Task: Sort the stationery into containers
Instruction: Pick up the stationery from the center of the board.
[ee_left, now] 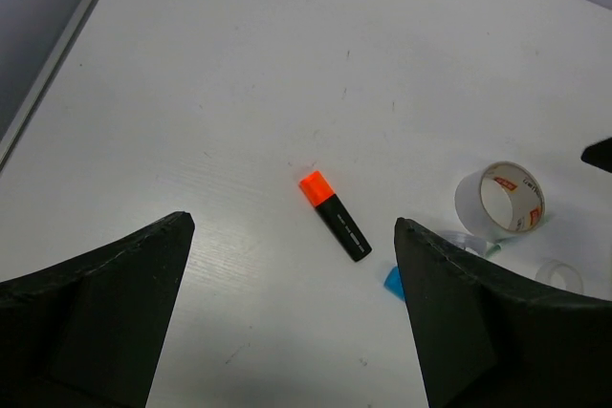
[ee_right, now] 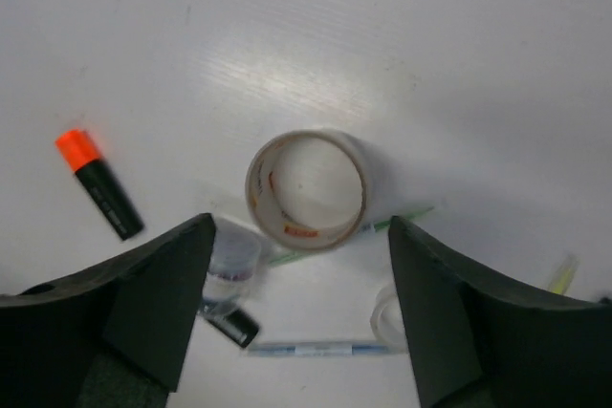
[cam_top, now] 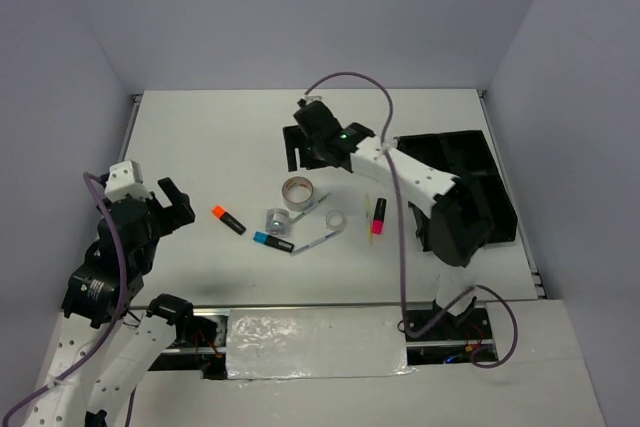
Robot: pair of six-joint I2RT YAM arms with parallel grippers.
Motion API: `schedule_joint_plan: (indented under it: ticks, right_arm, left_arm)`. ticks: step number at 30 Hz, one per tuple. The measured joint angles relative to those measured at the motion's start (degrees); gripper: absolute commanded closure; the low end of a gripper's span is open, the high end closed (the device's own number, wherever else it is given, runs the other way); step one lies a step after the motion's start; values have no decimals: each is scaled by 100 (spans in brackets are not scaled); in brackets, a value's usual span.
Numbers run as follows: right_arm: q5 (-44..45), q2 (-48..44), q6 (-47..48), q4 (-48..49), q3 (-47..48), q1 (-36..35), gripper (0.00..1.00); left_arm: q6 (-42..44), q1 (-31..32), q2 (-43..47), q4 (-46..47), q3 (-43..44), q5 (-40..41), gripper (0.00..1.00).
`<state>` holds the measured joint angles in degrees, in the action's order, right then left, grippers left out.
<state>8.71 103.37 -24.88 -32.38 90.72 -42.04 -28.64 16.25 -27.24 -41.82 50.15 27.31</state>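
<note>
The stationery lies mid-table. The orange-capped highlighter (cam_top: 228, 219) is leftmost, with the blue-capped one (cam_top: 272, 241), the silver cylinder (cam_top: 277, 219), the large tape roll (cam_top: 297, 191), the small tape roll (cam_top: 335, 220), a white pen (cam_top: 318, 238), a yellow stick (cam_top: 369, 209) and the pink-capped highlighter (cam_top: 378, 215) to its right. The black organiser tray (cam_top: 470, 187) is at the right. My left gripper (cam_top: 175, 205) is open and empty, short of the orange highlighter (ee_left: 335, 216). My right gripper (cam_top: 305, 152) is open and empty above the large tape roll (ee_right: 308, 188).
The right arm reaches across the tray's left side and hides part of it. A raised rim (cam_top: 133, 137) runs along the table's left edge. A second, green-tipped pen (ee_right: 402, 217) lies partly under the large tape roll.
</note>
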Motion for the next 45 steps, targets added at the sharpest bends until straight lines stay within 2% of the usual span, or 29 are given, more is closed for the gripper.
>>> schedule_joint_plan:
  ticks: [4,9,20,25,26,27,30,35,40,45]
  right_arm:
    - [363,1187,90,-214,916,-44,33]
    - [564,1884,138,-485,1088,-20,40]
    - [551,1956,186,-409,748,-17,53]
    - [518,1967,214,-400,741,-17,71]
    - [498,1967,210,-393,743,-17,82]
    - [492,1967,225,-393,748,-13,87]
    - [407,1967,208,-369,796,13,96]
    - [273,1947,203,-365,990,114,96]
    - [76,1521,205,-387,909,684,97]
    - [131,433,192,-382,535,2258,98]
  left_arm:
    - [15,0,-365,4,0,-81,1]
    - [24,4,-706,4,0,-225,1]
    - [42,4,-560,20,0,-332,1]
    - [44,4,-562,22,0,-361,1]
    - [44,4,-562,22,0,-363,1]
    - [44,4,-562,22,0,-363,1]
    - [72,4,-562,33,0,-391,1]
    - [153,11,-562,35,0,-455,1]
    - [155,46,-562,35,0,-468,1]
    - [162,57,-562,35,0,-476,1]
